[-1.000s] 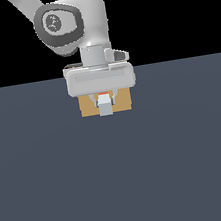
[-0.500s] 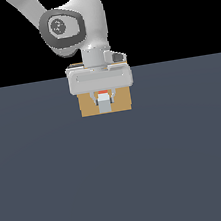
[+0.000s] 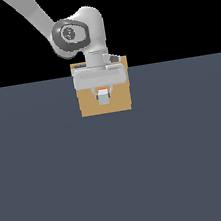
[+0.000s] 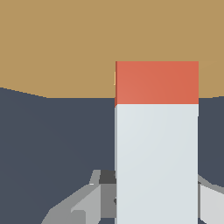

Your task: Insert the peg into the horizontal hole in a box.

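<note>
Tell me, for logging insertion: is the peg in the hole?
Partly in: the peg shows only a short orange stretch before the box.

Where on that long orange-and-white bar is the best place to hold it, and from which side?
On the white half of the long, thin, square-section orange-and-white bar, from above, pinching its two flat side faces. That leaves the orange end free to enter the tan block. The end effector seems to hold it this way.

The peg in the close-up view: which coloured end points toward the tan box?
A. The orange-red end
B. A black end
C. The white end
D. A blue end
A: in the wrist view the peg's orange-red half lies against the box, while the white half runs back toward the pincer.
</note>
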### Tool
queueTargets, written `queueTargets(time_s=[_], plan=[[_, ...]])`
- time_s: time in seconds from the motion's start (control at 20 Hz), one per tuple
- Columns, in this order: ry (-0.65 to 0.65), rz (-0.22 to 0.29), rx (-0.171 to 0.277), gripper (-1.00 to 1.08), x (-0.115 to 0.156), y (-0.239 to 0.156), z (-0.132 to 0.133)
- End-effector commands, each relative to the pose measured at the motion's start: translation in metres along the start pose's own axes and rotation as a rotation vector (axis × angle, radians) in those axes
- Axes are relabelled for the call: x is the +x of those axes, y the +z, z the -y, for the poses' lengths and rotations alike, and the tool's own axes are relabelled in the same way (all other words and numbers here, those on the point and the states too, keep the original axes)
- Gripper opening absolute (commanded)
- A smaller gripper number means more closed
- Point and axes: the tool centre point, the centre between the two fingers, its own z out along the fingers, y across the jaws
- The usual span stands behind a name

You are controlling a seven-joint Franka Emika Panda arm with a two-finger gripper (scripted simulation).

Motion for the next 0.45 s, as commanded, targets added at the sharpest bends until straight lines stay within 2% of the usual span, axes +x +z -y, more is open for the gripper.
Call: queueTargets(time_s=[0.0, 0.4], plan=[[0.002, -0.001, -0.004, -1.0, 0.0126, -0.0018, -0.0017], [0.002, -0.001, -0.004, -1.0, 0.0174, -0.0019, -0.0033]])
